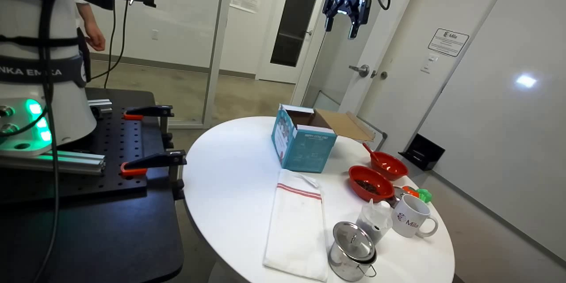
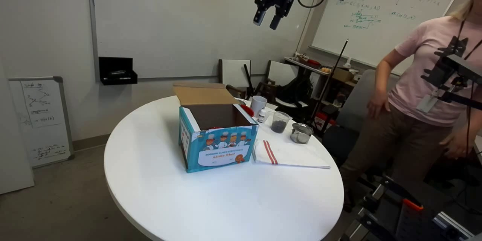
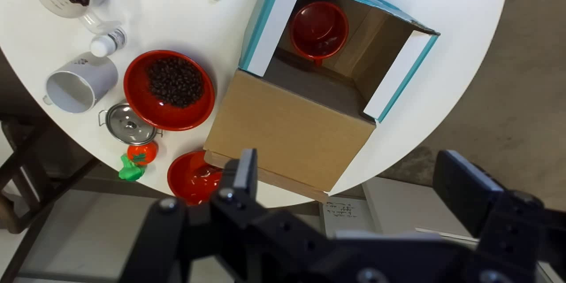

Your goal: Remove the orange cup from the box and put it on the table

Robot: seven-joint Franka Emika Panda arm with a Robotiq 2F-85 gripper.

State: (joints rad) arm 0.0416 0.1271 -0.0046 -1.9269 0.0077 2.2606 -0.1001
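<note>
A: In an exterior view, your black two-fingered gripper (image 1: 341,31) hangs high, well above the smooth round white surface (image 1: 230,177), its jaws wide apart.

B: And just beside a red-striped folded white cloth (image 1: 295,230), you have a teal-blue cardboard box (image 1: 307,150), brown flap (image 1: 347,126) splayed out.

A: In an exterior view, you get its printed cartoon chefs (image 2: 226,141) and, next to the cloth, a squat, shiny metal pot (image 2: 301,132).

B: Your wrist view looks inside the box: the round glossy red cup (image 3: 319,30) sits upright on the bottom. Outside, a wide red bowl (image 3: 170,117) cradles dark beans (image 3: 174,82).
</note>
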